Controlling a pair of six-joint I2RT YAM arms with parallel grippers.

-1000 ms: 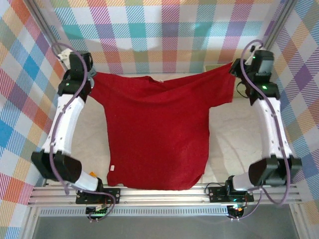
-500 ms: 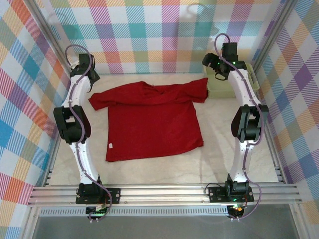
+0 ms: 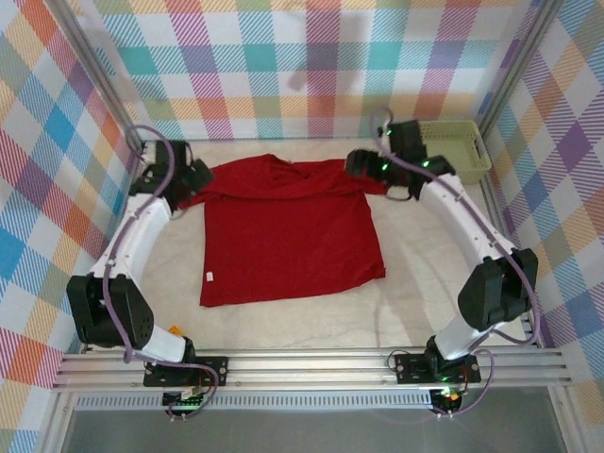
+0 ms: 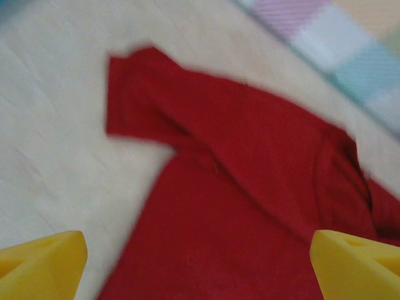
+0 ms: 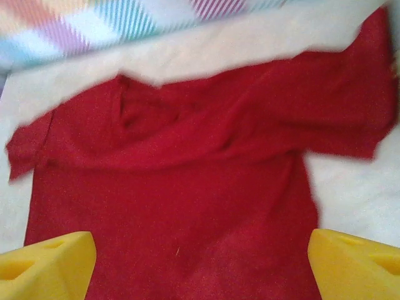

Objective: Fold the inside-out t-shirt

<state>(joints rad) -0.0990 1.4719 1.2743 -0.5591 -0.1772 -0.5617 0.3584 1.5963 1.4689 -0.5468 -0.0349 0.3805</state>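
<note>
The inside-out t-shirt [image 3: 288, 231] lies spread flat on the pale table, deep red, collar toward the back wall, hem toward the arms, with a small white tag [image 3: 209, 276] at its lower left edge. My left gripper [image 3: 200, 176] hovers over the left sleeve, open, with its yellow fingertips [image 4: 40, 265] wide apart above the cloth [image 4: 237, 206]. My right gripper [image 3: 359, 163] hovers at the right sleeve and shoulder, also open, its yellow fingertips [image 5: 353, 265] spread above the shirt body [image 5: 187, 206]. Neither gripper holds the cloth. The shoulders and collar are wrinkled.
A pale green basket [image 3: 461, 149] stands in the back right corner behind the right arm. Plaid walls close in the back and both sides. A metal rail [image 3: 311, 368] runs along the near edge. Bare tabletop [image 3: 444, 293] shows to the right of the shirt.
A second ago both grippers held the shirt stretched up by its sleeve ends. They have let go, the shirt has dropped flat, and both arms have come down over the sleeves.
</note>
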